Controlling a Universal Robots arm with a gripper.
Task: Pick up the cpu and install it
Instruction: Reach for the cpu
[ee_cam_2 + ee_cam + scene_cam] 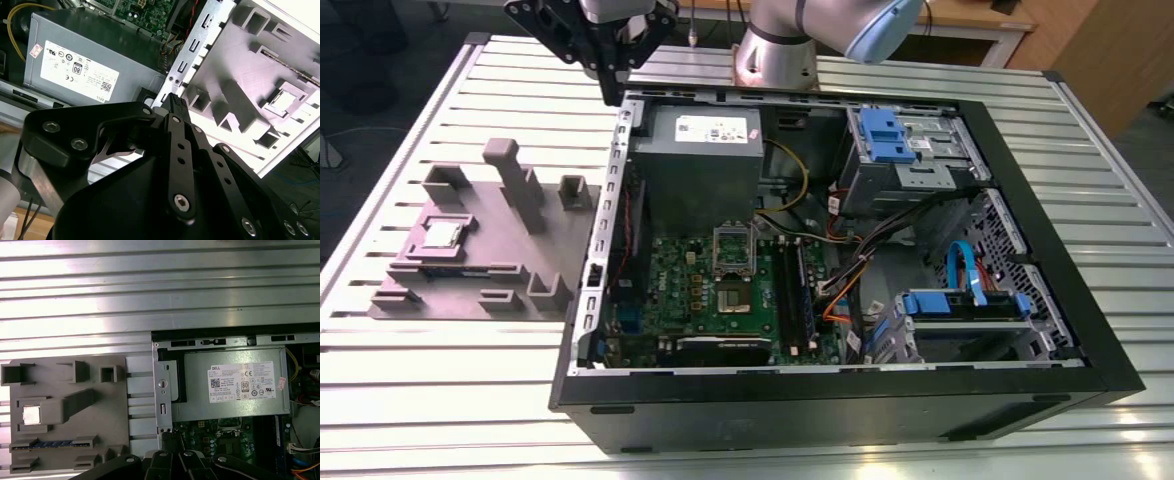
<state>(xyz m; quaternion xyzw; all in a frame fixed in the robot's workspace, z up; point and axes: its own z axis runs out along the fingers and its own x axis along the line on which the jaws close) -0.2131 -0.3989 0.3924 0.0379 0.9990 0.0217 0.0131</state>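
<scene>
**A:** Where is the cpu (444, 234)?

**B:** It lies flat in a square recess of the grey holder (480, 275), metal top up. The holder rests on the slatted worktop (427, 400), just beside the case (854, 390), on the exterior view's left.

**A:** And the tool (610, 92)?

**B:** It hangs over the case's far corner on the exterior view's left, well apart from the cpu. Its fingers are pressed together with nothing between them.

**A:** What does the exterior view give you that the wrist views don't?

**B:** The whole open case. The shiny socket (734, 250) sits on the green board (680, 270), with the grey supply (700, 150) beyond it. The blue-fronted drive bays (907, 150) are on the exterior view's right.

**A:** And the first wrist view?

**B:** It looks straight down. The cpu (31, 415) is a bright square in the holder (65, 385). The supply (230, 385) shows its white label, and the tool (172, 437) points at the case's metal edge between the two.

**A:** The second wrist view?

**B:** It looks along the black links of the tool (174, 100), which points down by the case's perforated frame. The supply (90, 60) is on one side, and on the other the cpu (284, 101) glares pale in the holder (235, 85).
</scene>
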